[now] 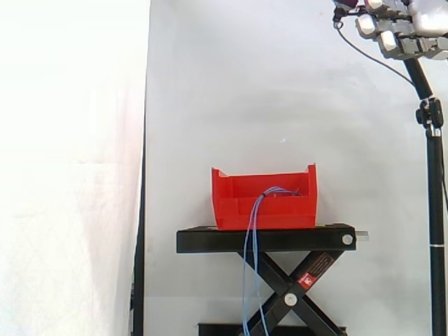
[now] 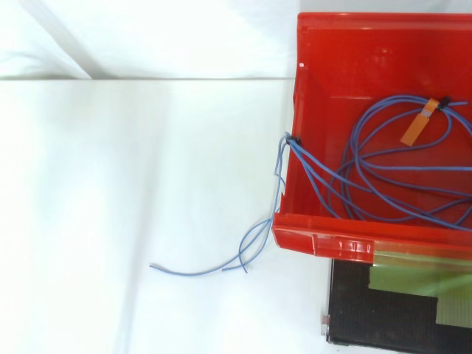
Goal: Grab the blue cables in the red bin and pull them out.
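Observation:
A red bin [image 1: 231, 210] stands on a black scissor-lift stand [image 1: 210, 241]. Blue cables [image 2: 383, 173] lie coiled inside the bin [image 2: 346, 51], with an orange tag [image 2: 417, 127] on one loop. A bundle of them crosses the bin's wall and hangs down past the stand [image 1: 250, 280]; its loose ends [image 2: 214, 269] rest on the white surface below. My hand [image 1: 402, 28] is high up at the top right, far above and to the right of the bin, with its fingers relaxed and nothing in them.
A black tripod pole [image 1: 435, 210] rises at the right edge, beside the stand. A white curtain [image 1: 70, 175] hangs behind and at the left. The stand's black top [image 2: 391, 317] shows below the bin.

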Controlling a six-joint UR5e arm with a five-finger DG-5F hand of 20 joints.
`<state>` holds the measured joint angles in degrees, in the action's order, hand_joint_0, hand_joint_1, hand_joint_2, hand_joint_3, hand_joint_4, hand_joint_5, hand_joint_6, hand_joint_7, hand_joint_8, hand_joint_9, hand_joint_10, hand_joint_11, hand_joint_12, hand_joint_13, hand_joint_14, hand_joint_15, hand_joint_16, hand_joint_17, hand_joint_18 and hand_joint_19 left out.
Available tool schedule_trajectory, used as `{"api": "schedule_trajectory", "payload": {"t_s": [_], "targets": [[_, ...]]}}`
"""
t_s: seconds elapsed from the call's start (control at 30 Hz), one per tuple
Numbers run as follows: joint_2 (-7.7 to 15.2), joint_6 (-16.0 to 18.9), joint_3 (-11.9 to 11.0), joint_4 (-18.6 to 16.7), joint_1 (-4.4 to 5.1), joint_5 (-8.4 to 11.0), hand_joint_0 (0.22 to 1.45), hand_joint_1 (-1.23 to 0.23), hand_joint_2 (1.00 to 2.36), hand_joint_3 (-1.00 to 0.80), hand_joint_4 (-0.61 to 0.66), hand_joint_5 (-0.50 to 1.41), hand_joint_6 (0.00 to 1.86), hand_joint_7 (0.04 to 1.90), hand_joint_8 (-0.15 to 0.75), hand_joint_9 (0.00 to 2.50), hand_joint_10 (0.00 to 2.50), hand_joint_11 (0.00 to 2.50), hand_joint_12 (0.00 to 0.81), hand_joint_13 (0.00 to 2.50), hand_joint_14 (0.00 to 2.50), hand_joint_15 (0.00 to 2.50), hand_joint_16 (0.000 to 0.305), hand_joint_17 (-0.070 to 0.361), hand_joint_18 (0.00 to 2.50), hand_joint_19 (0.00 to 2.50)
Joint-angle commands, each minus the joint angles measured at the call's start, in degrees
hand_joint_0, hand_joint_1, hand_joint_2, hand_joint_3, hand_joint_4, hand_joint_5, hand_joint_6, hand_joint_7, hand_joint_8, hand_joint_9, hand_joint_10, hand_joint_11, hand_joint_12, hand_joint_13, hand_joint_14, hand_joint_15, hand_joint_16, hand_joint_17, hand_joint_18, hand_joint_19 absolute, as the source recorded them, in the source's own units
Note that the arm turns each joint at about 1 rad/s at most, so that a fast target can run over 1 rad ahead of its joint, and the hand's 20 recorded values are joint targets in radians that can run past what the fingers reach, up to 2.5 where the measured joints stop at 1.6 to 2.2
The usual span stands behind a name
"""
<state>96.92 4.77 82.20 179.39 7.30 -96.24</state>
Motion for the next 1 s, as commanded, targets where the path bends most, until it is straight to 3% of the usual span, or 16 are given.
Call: {"api": "schedule_trajectory", "payload": {"t_s": [0.0,0.5,0.67,0.97], "targets": [[-0.07,-0.06,-0.02,0.00,0.17,0.00,0.83,-0.79,1.00,-1.00,0.21,0.39,0.01,0.15,0.280,0.60,0.01,0.20,0.321,0.35,0.01,0.31,0.043,0.096,0.31,0.56],[0.11,-0.33,0.07,0.00,0.96,0.35,0.83,-0.79,1.00,-1.00,0.21,0.39,0.00,0.15,0.279,0.60,0.01,0.20,0.322,0.36,0.01,0.32,0.043,0.096,0.31,0.56],[2.39,-0.15,-0.02,-0.18,1.04,0.26,0.83,-0.79,1.00,-1.00,0.21,0.39,0.01,0.15,0.280,0.60,0.01,0.20,0.322,0.36,0.01,0.31,0.043,0.096,0.31,0.56],[2.66,-0.06,0.07,-2.11,1.13,0.26,0.83,-0.79,1.00,-1.00,0.21,0.39,0.01,0.15,0.281,0.60,0.01,0.20,0.322,0.36,0.01,0.31,0.043,0.096,0.31,0.56]]}}
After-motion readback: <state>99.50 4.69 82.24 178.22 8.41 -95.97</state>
